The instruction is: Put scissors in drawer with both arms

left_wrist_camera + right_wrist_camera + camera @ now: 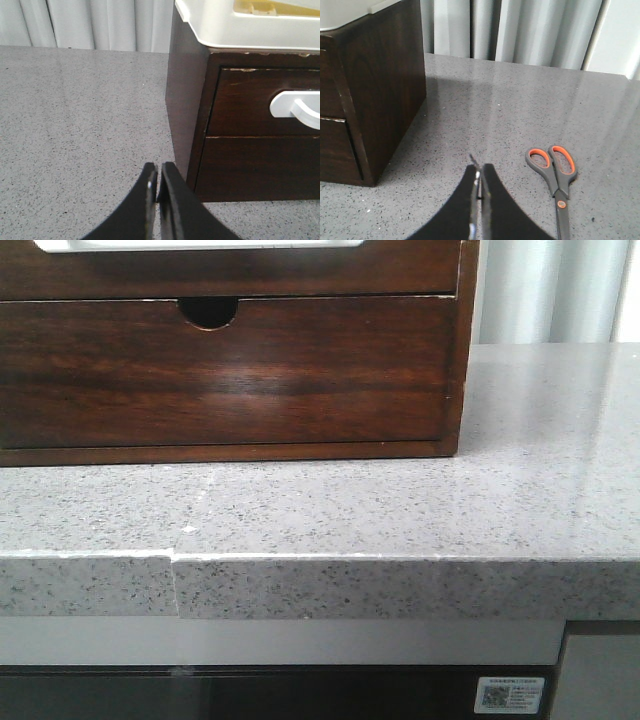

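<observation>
The scissors (555, 175), grey with orange-lined handle loops, lie flat on the speckled grey counter; they show only in the right wrist view. My right gripper (480, 169) is shut and empty, a short way beside the scissors, between them and the dark wooden cabinet (380, 90). The drawer (245, 102) is the upper one, closed, with a white pull (295, 105); in the front view only its lower strip (230, 275) shows. My left gripper (159, 167) is shut and empty, low over the counter by the cabinet's front corner. Neither gripper shows in the front view.
A lower drawer with a half-round finger notch (208, 312) sits below, closed. A white tray (225, 25) rests on the cabinet's top. Grey curtains (530, 30) hang behind the counter. The counter's front edge (400, 560) has a seam at the left.
</observation>
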`<state>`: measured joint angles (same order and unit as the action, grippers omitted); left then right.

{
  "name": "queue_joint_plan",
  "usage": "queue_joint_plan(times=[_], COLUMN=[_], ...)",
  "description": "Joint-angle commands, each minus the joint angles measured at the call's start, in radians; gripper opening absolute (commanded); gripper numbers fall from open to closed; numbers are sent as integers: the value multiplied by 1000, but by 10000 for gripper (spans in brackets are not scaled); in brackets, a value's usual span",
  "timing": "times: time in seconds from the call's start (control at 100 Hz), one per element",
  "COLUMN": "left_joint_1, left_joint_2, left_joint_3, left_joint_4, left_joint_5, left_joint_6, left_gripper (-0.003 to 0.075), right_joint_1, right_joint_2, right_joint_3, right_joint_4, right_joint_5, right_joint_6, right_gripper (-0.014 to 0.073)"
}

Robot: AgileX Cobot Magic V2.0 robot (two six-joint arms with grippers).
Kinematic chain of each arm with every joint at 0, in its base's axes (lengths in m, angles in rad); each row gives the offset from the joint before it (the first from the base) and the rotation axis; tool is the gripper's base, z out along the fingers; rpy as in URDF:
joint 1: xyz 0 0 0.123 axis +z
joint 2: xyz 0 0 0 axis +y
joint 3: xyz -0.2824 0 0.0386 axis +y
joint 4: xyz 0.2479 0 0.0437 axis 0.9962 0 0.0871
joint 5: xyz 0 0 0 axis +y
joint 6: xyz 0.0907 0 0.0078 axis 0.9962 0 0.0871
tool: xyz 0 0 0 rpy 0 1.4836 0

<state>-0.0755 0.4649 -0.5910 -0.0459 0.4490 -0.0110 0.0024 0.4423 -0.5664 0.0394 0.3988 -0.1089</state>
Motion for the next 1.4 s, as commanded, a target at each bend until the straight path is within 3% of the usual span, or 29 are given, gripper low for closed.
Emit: queue_joint_plan(times=[0.0,0.35,0.42,0.48,0.56,0.61,0.67,0.71,0.78,1.05,1.39], left_joint_1=[-7,-7,-7,-7,-7,-7,-7,-7,-7,-7,-7], left_joint_2=[13,13,13,13,13,13,13,13,13,13,14], left_joint_3=[-37,-37,-37,-37,-37,-37,-37,-37,-37,-37,-37], left_joint_4=[-8,-8,8,21,46,71,71,71,69,46,-346], left_joint_5=[-69,-69,-69,-71,-71,-71,-71,-71,-71,-79,-181], left_joint_6=[-8,-8,-8,-8,-8,-8,-8,-8,-8,-8,-8], left_gripper=[-20,-20,-20,-8,88,213,366,449,521,487,417], right_joint_1=[-1,-1,-1,-5,-9,-9,-9,-9,-9,-9,-15], right_joint_2=[12,12,12,12,12,12,12,12,12,12,21], right_joint_3=[-36,-36,-36,-36,-36,-36,-36,-36,-36,-36,-36], right_joint_4=[-11,-11,-11,-11,-14,-22,-22,-22,-22,-22,-22], right_joint_5=[-79,-73,-71,-74,-74,-74,-74,-74,-74,-77,-70], right_joint_6=[-6,-6,-6,-6,-6,-6,-6,-6,-6,-6,15], right_gripper=[-69,-60,3,123,325,457,555,584,598,598,598])
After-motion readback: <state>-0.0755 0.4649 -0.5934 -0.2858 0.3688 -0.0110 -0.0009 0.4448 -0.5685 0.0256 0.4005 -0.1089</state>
